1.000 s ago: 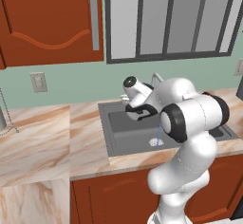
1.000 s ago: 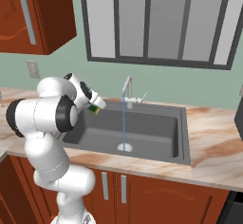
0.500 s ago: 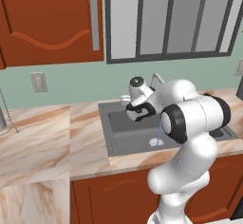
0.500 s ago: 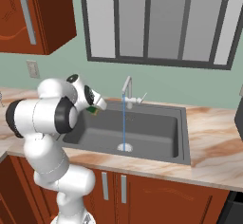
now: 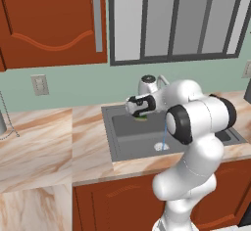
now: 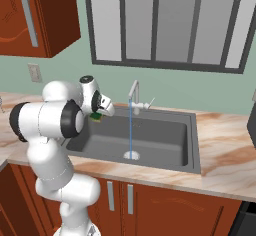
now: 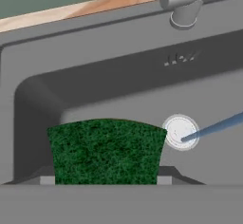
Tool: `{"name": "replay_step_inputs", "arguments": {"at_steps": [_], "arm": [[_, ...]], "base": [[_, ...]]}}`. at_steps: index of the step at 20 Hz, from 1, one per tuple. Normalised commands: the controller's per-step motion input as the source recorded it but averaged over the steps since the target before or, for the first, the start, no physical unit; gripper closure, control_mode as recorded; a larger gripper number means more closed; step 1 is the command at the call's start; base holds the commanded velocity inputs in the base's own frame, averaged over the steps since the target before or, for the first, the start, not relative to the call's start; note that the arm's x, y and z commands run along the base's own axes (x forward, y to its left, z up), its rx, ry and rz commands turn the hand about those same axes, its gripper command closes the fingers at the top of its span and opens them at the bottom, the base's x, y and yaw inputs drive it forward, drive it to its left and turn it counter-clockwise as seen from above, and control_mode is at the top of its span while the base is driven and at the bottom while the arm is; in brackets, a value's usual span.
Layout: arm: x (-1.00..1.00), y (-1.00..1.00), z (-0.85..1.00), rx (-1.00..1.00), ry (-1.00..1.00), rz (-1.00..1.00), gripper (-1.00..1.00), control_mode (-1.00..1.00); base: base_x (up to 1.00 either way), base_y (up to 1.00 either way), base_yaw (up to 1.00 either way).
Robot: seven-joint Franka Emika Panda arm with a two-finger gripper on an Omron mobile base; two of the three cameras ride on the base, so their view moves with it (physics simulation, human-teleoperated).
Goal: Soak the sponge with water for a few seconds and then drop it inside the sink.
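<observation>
The gripper (image 7: 106,180) is clamped on the sponge (image 7: 107,152), one finger pressed against each side of the block. In the hand view the green face of the sponge sits between the two finger tips and covers the space directly ahead of them.

From the right base view the gripper (image 6: 101,111) hangs over the left end of the sink (image 6: 185,166), above the basin floor and clear of it. The sponge (image 6: 96,116) shows a green and yellow edge just under the hand. In the left base view the sponge (image 5: 141,118) appears as a small green patch beneath the gripper (image 5: 140,111).

The water (image 6: 130,127) falls as a thin, straight stream to the gripper's right, near it but not touching the sponge. It lands on the round drain (image 7: 180,132), which lies below and ahead of the gripper, just beside the sponge's right edge in the hand view. The faucet (image 6: 135,98) stands at the back rim of the sink, beyond the gripper and to its right.
</observation>
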Motion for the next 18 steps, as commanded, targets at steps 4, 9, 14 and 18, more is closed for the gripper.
{"name": "replay_step_inputs", "arguments": {"at_steps": [4,9,14,18], "arm": [[0.0,0.0,0.01,0.03,0.05,0.11,1.0,-1.0],[0.0,0.0,-0.01,0.01,0.0,0.11,1.0,-1.0],[0.0,0.0,-0.17,0.0,0.0,0.1,1.0,-1.0],[0.0,0.0,-0.26,0.0,0.0,0.09,1.0,-1.0]], "base": [[0.0,0.0,0.0],[0.0,0.0,0.0],[0.0,0.0,0.0],[0.0,0.0,0.0]]}}
